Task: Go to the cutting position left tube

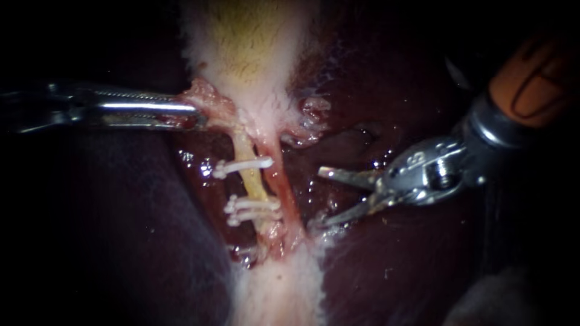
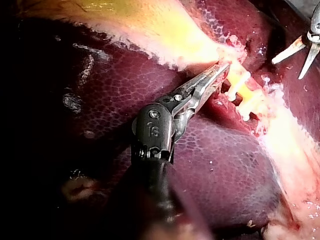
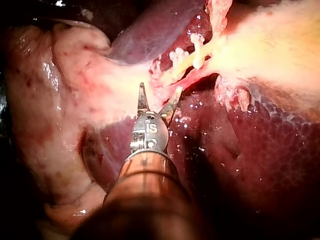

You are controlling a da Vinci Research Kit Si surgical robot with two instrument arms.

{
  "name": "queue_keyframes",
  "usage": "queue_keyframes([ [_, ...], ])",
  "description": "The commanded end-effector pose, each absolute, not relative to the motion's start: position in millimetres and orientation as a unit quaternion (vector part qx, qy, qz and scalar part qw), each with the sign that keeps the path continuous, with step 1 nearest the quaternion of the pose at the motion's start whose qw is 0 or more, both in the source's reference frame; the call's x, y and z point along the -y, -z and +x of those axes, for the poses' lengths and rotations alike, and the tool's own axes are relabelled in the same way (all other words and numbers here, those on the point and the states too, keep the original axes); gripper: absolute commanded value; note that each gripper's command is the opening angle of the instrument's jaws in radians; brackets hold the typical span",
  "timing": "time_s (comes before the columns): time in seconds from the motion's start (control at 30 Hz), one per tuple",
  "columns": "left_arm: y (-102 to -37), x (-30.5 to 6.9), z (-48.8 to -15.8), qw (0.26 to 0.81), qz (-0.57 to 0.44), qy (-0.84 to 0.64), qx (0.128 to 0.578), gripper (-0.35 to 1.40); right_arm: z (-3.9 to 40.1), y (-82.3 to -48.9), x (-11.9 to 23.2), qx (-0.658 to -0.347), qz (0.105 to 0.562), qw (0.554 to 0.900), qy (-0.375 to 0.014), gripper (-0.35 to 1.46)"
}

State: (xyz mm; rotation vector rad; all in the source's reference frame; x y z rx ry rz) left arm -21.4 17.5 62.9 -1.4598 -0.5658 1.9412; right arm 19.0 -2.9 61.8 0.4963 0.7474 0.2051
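The yellowish left tube (image 1: 249, 181) runs down from the gallbladder (image 1: 248, 42). One white clip (image 1: 241, 165) crosses it higher up and two clips (image 1: 254, 206) lower down. A reddish right tube (image 1: 285, 193) lies beside it. My right instrument (image 1: 318, 198) comes in from the right with its two thin blades open, to the right of both tubes and touching neither. The right wrist view shows the open blades (image 3: 160, 89) just short of the clipped tube (image 3: 186, 65). My left instrument (image 1: 192, 115) is shut on a flap of gallbladder tissue (image 1: 208, 99) and holds it leftward; its jaws (image 2: 222, 67) show the same grip.
Dark red liver (image 1: 393, 265) surrounds the tubes on both sides. A pale band of tissue (image 1: 278, 290) continues below the clips. My right instrument's open blades (image 2: 288, 69) also show beyond the left instrument's tip in the left wrist view.
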Motion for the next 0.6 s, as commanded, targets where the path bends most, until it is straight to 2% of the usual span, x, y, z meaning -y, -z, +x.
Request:
queue_keyframes([
  [0.03, -62.8, -17.5, -21.4, 0.318, -0.555, -0.738, 0.215, -0.35, 19.4, -62.1, 3.1, -0.36, 0.242, 0.896, -0.097, 1.33],
  [0.3, -62.8, -17.4, -21.5, 0.317, -0.555, -0.738, 0.216, -0.35, 22.0, -64.4, 3.4, -0.355, 0.272, 0.889, -0.094, 1.3],
  [0.6, -62.7, -17.3, -21.6, 0.316, -0.556, -0.738, 0.217, -0.35, 22.8, -67.1, 3.4, -0.355, 0.274, 0.889, -0.095, 1.3],
])
